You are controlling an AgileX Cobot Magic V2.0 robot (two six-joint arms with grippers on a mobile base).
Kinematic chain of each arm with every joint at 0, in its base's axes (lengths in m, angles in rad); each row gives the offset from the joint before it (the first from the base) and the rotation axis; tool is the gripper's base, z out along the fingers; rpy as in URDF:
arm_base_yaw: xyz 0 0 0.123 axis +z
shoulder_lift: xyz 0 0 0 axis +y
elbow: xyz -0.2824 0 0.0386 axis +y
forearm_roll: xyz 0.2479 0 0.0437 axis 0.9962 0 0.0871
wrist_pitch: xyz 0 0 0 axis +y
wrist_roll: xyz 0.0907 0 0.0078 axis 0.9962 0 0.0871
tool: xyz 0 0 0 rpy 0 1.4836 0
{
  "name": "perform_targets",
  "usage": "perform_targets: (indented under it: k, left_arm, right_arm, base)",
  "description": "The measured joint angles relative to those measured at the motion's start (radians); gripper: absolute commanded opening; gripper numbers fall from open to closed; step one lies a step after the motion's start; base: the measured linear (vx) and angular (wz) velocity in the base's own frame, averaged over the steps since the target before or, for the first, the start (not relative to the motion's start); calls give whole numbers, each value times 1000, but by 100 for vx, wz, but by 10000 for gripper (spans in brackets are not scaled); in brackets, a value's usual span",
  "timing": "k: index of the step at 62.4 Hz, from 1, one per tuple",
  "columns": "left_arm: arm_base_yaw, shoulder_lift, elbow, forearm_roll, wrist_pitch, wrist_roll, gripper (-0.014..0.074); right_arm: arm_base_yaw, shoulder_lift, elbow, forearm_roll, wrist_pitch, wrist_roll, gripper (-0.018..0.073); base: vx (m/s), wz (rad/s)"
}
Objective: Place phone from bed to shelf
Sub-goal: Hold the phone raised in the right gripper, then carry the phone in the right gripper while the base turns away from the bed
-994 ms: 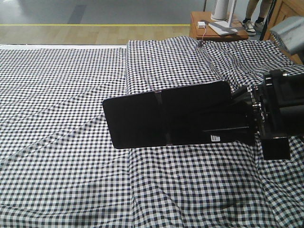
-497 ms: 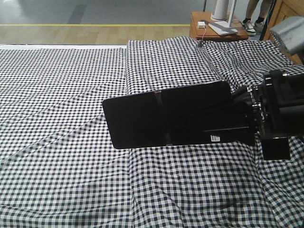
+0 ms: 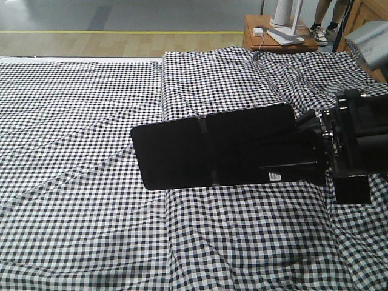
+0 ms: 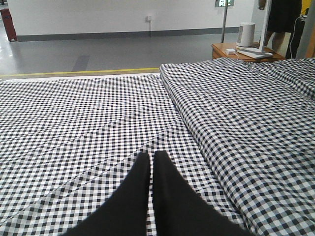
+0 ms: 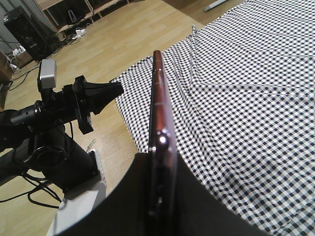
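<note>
The phone [image 3: 218, 148] is a long glossy black slab with a seam across its middle and a small white sticker. It hangs flat-on in the front view, above the bed [image 3: 79, 109] with its black-and-white check sheet. My right gripper [image 3: 297, 154] is shut on the phone's right end. In the right wrist view the phone [image 5: 159, 108] shows edge-on with a pinkish rim, clamped between the dark fingers [image 5: 197, 206]. My left gripper [image 4: 151, 158] is shut with nothing in it, at the bed's edge. The shelf is out of view.
A small wooden nightstand [image 3: 276, 36] with a white device stands beyond the bed's far edge, and a person's feet [image 3: 321, 31] are beside it. A raised fold [image 3: 200, 79] runs lengthwise along the sheet. My left arm [image 5: 74, 105] reaches over the wooden floor [image 5: 123, 34].
</note>
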Motion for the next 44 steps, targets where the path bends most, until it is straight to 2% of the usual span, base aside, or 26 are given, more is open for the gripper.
perform_targets:
  k: [44]
  left_arm:
    - [0, 0, 0, 0, 0, 0, 1]
  right_arm:
    - [0, 0, 0, 0, 0, 0, -4]
  base:
    - [-3, 13]
